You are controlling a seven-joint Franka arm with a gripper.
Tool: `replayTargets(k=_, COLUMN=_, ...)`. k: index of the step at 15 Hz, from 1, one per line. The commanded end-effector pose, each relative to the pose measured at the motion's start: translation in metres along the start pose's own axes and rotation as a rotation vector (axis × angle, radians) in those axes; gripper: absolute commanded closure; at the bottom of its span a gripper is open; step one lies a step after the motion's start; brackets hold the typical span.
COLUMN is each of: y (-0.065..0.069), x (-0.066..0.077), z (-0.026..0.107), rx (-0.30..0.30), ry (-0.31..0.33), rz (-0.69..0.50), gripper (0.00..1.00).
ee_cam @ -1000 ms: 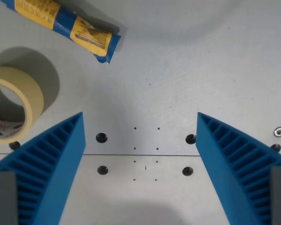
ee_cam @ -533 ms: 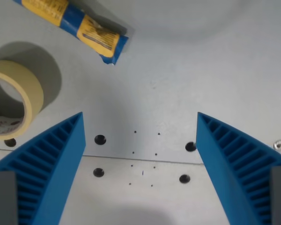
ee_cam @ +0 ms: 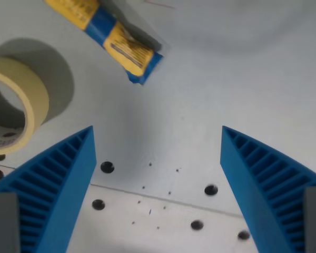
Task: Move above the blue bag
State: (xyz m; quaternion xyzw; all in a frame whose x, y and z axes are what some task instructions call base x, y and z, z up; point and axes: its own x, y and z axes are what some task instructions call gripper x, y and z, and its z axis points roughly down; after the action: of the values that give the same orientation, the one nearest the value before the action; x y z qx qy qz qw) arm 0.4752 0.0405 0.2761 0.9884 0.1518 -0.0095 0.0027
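Approaching step, not there yet. Gripper [ee_cam: 157, 174] has its two blue ribbed fingers [ee_cam: 52, 190] spread wide, nothing between them, only bare grey table [ee_cam: 226, 79] with a seam and some bolt holes under the gap.

Blue bag [ee_cam: 121, 45], blue and yellow wrapper, lies flat at the top of the wrist view, left of centre, angled down toward the wrist view's right. Its upper end is cut off by the frame edge; its lower blue corner [ee_cam: 145, 74] sits well above the fingertip line and clear of both fingers. Not touching anything.

Roll of beige tape [ee_cam: 26, 105] stands at the wrist view's left edge, near the bag but apart from it, clear of the left finger.

Judgement: task is partway, since the bag is off-centre and not under the open jaws. Next move likely needs a travel toward the top and slightly to the wrist view's left until the bag's middle lands between the fingers. No descent or closing needed for this task. Height above the table cannot be told.
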Motion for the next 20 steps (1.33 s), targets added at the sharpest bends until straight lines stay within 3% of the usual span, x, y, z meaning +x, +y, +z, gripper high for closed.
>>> replayTargets(k=1, y=-0.007, x=0.002, z=0.011, rx=0.026, ry=0.082, rz=-0.32, gripper=0.0)
replayTargets(k=9, y=-0.028, x=0.02, z=0.046, rx=0.029, ry=0.097, rz=-0.566, gripper=0.0)
replayTargets(k=20, y=-0.049, x=0.046, z=0.085, rx=0.031, ry=0.065, rz=-0.713, gripper=0.0)
